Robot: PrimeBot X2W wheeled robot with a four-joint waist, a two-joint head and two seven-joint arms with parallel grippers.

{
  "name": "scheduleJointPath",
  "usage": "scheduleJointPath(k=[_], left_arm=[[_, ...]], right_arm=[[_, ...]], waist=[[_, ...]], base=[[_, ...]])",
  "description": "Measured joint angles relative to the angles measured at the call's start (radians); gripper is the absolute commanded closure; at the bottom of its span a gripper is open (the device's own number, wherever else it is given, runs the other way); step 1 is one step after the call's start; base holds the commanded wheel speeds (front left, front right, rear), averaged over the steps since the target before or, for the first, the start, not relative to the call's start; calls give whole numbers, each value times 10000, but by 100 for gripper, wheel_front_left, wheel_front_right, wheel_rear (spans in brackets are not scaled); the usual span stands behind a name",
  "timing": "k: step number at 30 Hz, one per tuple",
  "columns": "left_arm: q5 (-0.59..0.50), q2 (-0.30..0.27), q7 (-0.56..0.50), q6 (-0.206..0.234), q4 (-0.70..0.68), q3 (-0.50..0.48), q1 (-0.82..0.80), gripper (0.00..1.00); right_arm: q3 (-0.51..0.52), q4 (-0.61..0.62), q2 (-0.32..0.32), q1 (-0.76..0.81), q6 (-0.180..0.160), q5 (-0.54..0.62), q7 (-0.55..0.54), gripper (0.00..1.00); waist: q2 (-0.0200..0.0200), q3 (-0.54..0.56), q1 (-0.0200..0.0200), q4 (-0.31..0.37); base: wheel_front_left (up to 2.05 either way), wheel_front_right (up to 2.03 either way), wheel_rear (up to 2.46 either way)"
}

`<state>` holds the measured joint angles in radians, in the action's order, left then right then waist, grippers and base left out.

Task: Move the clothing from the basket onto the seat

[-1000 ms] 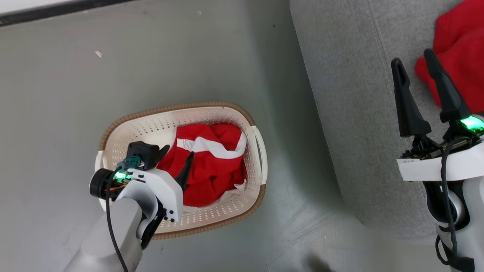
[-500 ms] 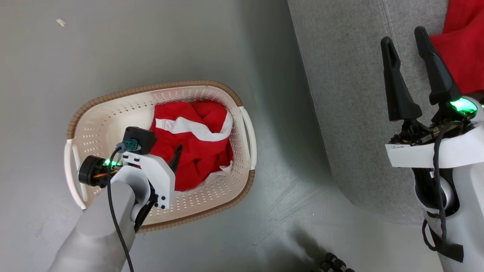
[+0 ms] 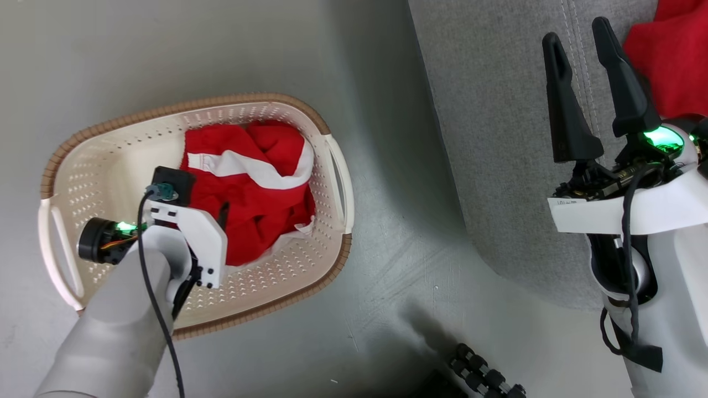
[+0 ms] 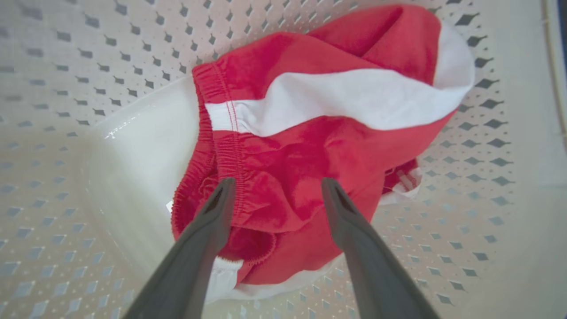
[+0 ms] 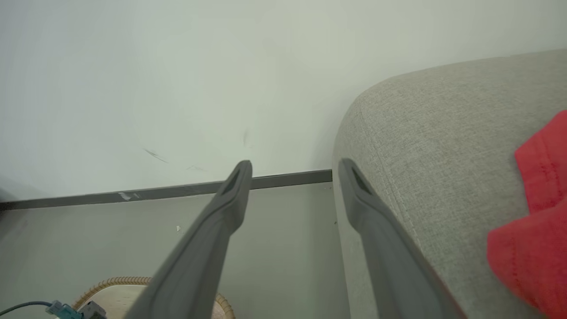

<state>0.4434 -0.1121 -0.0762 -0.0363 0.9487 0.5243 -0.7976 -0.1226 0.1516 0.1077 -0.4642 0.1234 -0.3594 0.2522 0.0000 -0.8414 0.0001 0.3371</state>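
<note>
Left gripper gapes, perhaps touching crumpled clothing

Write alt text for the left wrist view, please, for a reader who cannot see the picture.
The left gripper is open, and its two dark fingers point at crumpled red clothing with a broad white band, the tips near its gathered waistband. The clothing lies inside the cream perforated basket, toward the right of this view.

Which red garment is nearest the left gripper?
The white-banded garment in the basket; the left gripper hangs open over it. The other garment lies on the seat, beside the right gripper.
</note>
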Motion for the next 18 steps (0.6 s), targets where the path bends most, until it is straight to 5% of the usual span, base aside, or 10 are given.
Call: scheduleJointPath(k=[18], left_arm=[[-90, -662, -740, 959, 1411, -290, -1116, 0]], right_arm=[[-451, -121, -401, -883, 0, -123, 2, 0]], waist=[[0, -1221, 0, 1027]], base=[[0, 0, 0]])
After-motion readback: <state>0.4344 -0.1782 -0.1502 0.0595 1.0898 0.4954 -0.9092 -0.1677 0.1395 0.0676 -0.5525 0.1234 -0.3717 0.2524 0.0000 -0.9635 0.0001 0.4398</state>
